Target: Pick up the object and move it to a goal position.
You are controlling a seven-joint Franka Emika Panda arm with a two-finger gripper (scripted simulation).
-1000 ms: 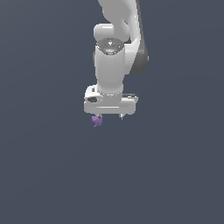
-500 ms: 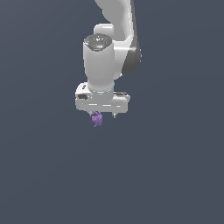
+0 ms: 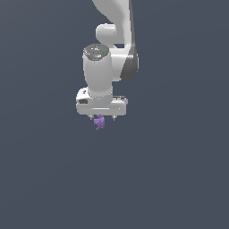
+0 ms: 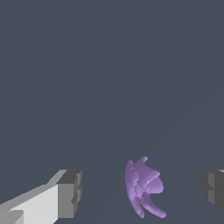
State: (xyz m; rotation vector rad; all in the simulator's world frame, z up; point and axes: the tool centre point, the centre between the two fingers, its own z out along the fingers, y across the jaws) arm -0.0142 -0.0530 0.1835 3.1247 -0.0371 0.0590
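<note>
A white gripper [image 3: 102, 118] is seen in the exterior view at the end of a white arm [image 3: 103, 67], pointing straight down against a plain dark grey-blue background [image 3: 179, 170]. Its broad body is set crosswise, and two short finger stubs are visible under it. In the wrist view the gripper [image 4: 142, 192] is shown spread wide: one grey fingertip [image 4: 70, 193] stands on one side and the other at the far edge of the picture, with clear gaps between each pad and what lies between them.

The object [image 3: 99, 121], a small purple lump with blunt curved lobes, is seen in the exterior view just below the gripper's body, between the finger stubs and slightly toward that view's left. In the wrist view the object [image 4: 142, 190] is placed between the fingers, nearer the far-edge one, and touched by neither. Whether it rests on a surface cannot be told, since the background is uniform.
</note>
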